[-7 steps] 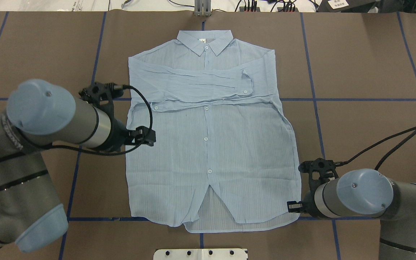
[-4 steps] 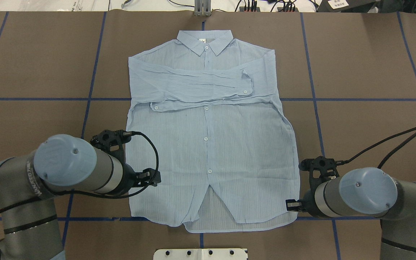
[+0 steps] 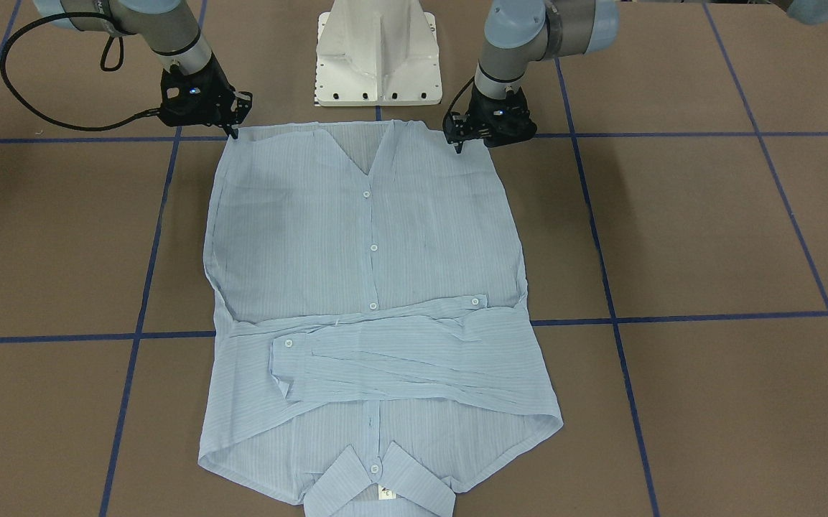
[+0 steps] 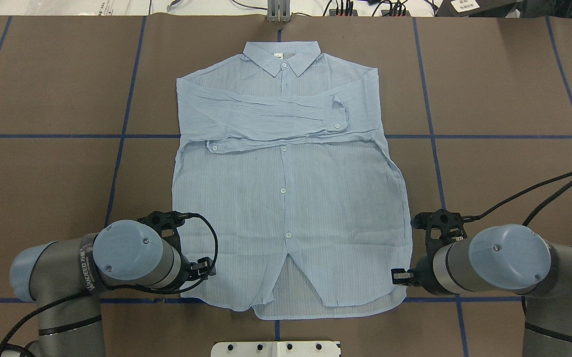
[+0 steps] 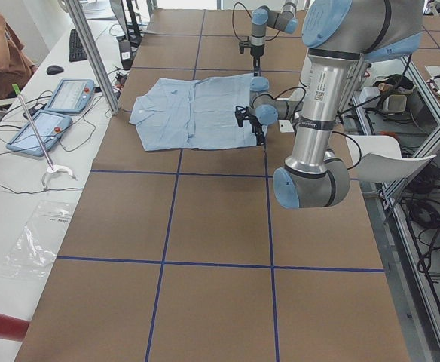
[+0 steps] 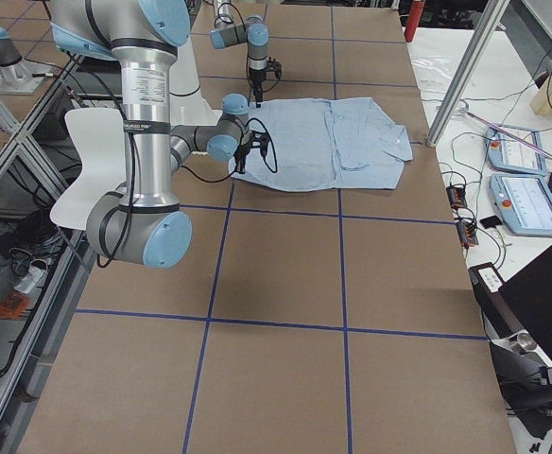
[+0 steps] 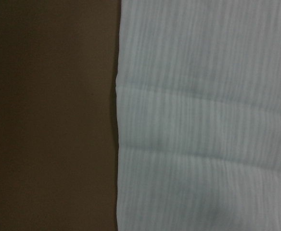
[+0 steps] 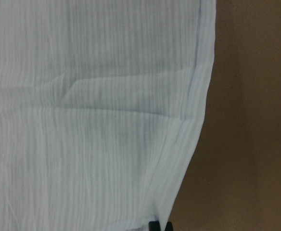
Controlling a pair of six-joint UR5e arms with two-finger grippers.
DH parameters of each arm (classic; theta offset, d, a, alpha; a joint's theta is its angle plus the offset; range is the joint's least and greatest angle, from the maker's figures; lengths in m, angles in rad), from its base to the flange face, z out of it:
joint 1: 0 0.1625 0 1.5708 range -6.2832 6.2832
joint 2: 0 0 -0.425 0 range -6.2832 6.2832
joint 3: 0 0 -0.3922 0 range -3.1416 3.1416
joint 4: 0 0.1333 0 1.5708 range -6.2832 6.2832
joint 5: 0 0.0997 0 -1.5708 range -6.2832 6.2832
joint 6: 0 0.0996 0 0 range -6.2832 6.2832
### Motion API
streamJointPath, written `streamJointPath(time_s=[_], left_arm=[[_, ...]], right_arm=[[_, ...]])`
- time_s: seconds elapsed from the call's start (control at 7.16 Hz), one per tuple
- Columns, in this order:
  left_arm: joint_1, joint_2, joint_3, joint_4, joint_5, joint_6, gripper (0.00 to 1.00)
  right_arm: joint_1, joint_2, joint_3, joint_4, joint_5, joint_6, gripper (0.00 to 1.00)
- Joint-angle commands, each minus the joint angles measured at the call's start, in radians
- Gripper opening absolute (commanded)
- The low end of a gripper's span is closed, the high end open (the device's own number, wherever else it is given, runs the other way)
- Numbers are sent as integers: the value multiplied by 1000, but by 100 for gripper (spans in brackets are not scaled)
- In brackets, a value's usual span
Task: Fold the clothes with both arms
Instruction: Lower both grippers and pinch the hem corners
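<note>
Left hand [image 3: 459, 138] hangs low at the hem corner of the shirt [image 4: 290, 198] on the robot's left, with its tips at the cloth's side edge. Right hand [image 3: 233, 125] is at the opposite hem corner in the same way. A dark fingertip [image 8: 158, 225] shows at the bottom of the right wrist view, just at the shirt's edge. The left jaws are wide open and empty; the right jaws are shut, and I cannot tell whether they have hold of any cloth. The left wrist view shows only the shirt's edge against the brown worktop [image 4: 489, 89].

The shirt lies flat and front up in the middle of the worktop. Its collar [image 4: 282, 52] is on the far side from the robot and its hem is nearest the white base [image 3: 378, 50]. Both sleeves [image 4: 266, 116] are folded across the chest, one over the other.
</note>
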Motion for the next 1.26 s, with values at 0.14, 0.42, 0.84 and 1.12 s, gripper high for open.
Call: streamJointPath(time_s=[0.14, 0.42, 0.84, 1.12], left_arm=[[11, 0, 6, 0, -1, 0, 77], [24, -2, 8, 0, -3, -2, 70], [28, -3, 9, 0, -3, 0, 51], [31, -3, 13, 0, -3, 0, 37]], right_arm=[[9, -6, 3, -1, 1, 0, 0], [16, -9, 8, -1, 2, 0, 0], [23, -10, 8, -1, 4, 0, 0], [28, -10, 8, -1, 5, 0, 0]])
